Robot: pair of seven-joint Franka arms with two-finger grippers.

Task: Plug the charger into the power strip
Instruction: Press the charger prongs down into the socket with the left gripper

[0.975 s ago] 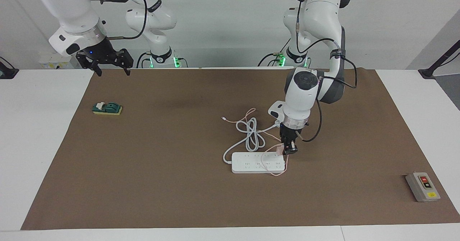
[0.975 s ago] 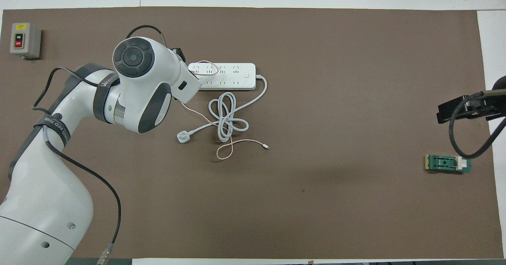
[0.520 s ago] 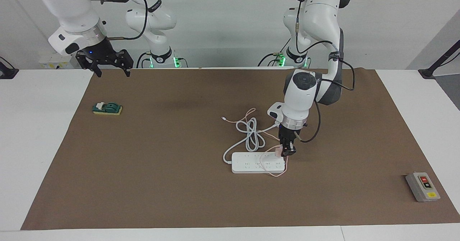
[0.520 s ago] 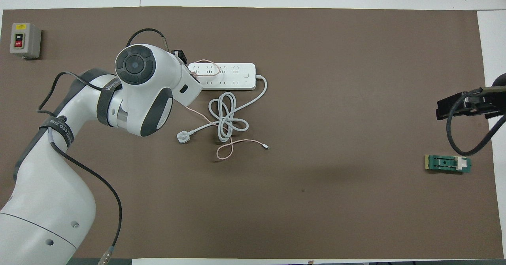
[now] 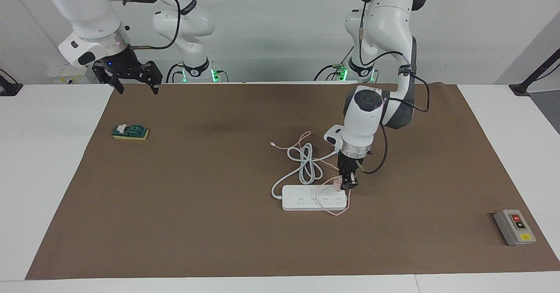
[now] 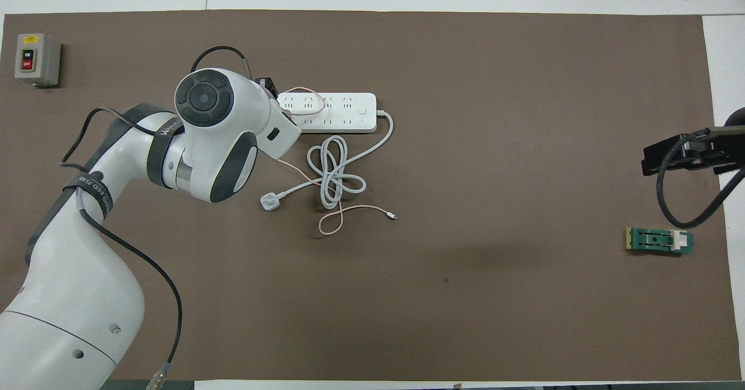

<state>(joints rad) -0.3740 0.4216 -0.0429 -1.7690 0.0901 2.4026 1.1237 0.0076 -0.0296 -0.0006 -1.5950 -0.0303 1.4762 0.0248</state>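
Observation:
The white power strip (image 5: 313, 198) lies flat on the brown mat and shows in the overhead view (image 6: 337, 112) too. My left gripper (image 5: 348, 183) is shut on the pale-pink charger (image 5: 337, 183) and holds it just over the strip's end toward the left arm's end of the table. The charger's thin pink cable (image 5: 334, 210) loops over the strip (image 6: 308, 105) and trails nearer to the robots. In the overhead view my left arm hides the charger. My right gripper (image 5: 133, 83) is open and empty, and waits above the mat's edge at the right arm's end.
The strip's thick white cord (image 5: 306, 164) lies coiled nearer to the robots, ending in a white three-pin plug (image 6: 269, 202). A grey button box (image 5: 515, 227) sits at the left arm's end. A small green and yellow block (image 5: 130, 132) sits at the right arm's end.
My left gripper, with the charger in it, has shifted slightly toward the right arm's end over the strip's end. The right arm has barely moved.

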